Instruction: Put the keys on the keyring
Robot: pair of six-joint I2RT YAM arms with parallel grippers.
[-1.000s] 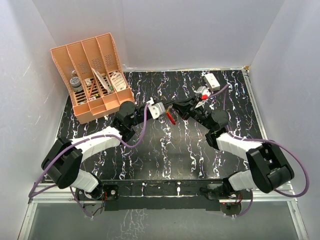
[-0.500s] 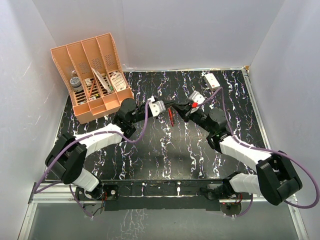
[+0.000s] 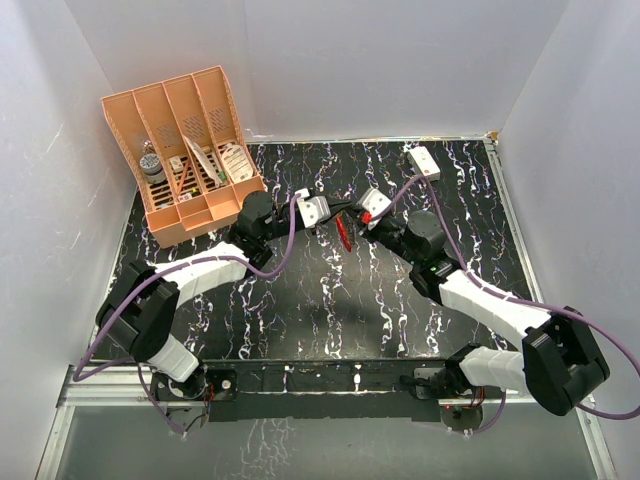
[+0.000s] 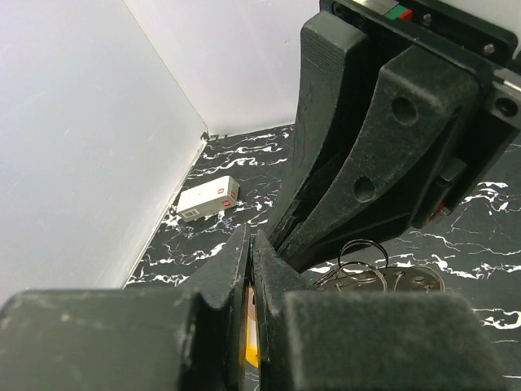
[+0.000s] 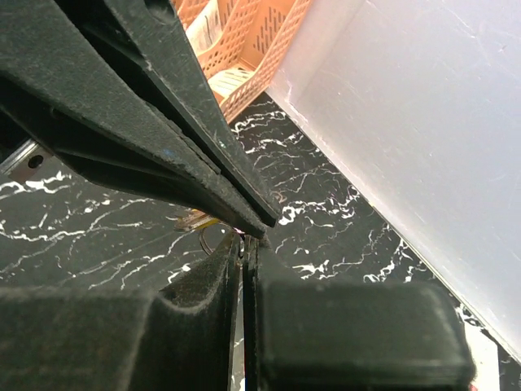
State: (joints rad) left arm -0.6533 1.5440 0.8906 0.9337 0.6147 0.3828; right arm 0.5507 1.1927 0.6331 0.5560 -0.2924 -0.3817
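In the top view my left gripper [image 3: 334,213] and right gripper [image 3: 352,214] meet tip to tip above the middle of the table. The red keyring [image 3: 344,233] hangs just below that meeting point. In the left wrist view my left gripper [image 4: 251,238] is shut on a thin piece that shows pinkish and yellow between the pads. The silvery keys [image 4: 407,281] with wire rings [image 4: 362,259] show below the right fingers [image 4: 383,163]. In the right wrist view my right gripper [image 5: 243,241] is shut at the left fingertips [image 5: 262,218]. A key with a yellow bit [image 5: 194,220] sits just ahead.
An orange divided organizer [image 3: 185,150] with small items stands at the back left. A white rectangular box [image 3: 423,160] lies at the back right and also shows in the left wrist view [image 4: 207,198]. White walls close in the black marbled table [image 3: 300,300].
My right gripper has kept its tips at the left gripper's. The left gripper with the red keyring has shifted slightly.
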